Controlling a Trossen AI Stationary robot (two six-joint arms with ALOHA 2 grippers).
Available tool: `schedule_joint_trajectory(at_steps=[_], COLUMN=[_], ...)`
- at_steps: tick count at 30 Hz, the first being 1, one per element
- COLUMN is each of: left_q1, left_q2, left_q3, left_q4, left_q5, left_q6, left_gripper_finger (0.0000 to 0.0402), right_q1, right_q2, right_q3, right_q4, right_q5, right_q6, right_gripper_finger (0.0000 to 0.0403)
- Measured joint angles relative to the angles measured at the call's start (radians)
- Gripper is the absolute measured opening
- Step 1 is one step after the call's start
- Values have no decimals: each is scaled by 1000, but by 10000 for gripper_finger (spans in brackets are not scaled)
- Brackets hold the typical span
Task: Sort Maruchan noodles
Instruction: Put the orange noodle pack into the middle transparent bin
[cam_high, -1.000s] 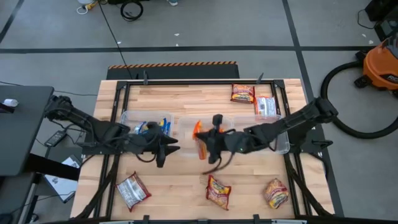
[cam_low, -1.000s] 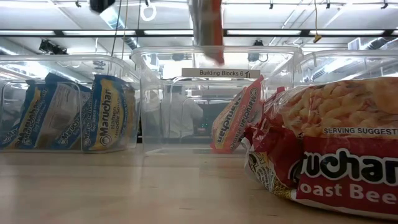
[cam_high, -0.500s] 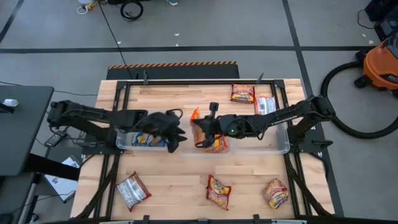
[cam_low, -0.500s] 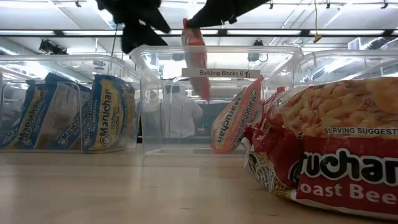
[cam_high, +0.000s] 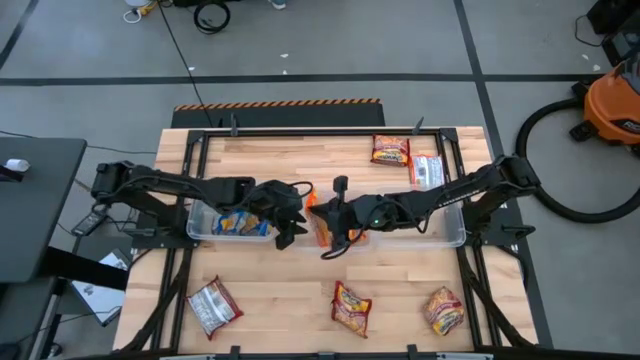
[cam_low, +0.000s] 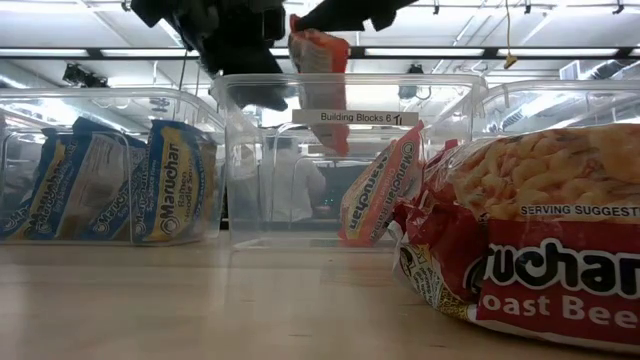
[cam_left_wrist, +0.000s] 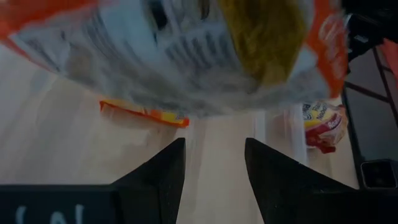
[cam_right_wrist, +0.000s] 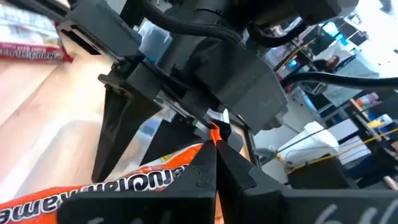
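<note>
We hold an orange packet (cam_low: 320, 85) pinched in the right claw (cam_high: 322, 213), hanging over the middle bin (cam_low: 345, 160). The left claw (cam_high: 287, 228) hovers beside it, fingers (cam_left_wrist: 155, 177) parted and empty. We judge it best to lower the packet well below the rim before letting go, since the crinkly film is light and floppy. Further packets lie on the counter (cam_high: 290, 290).

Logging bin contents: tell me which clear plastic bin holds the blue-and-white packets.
The clear bin under the left arm; only it holds blue-and-white packets.
</note>
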Motion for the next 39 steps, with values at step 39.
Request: schedule_joint_trajectory(at_steps=[39], left_q1=[22], left_q2=[-135], left_q3=[1], left_q4=[20], left_q5=[117], left_q6=[-105], left_gripper_finger=[172], right_q1=[155], right_q2=[1], right_q3=[60], right_q4=[-28], right_q5=[116], right_q6=[-326], right_gripper_finger=[4])
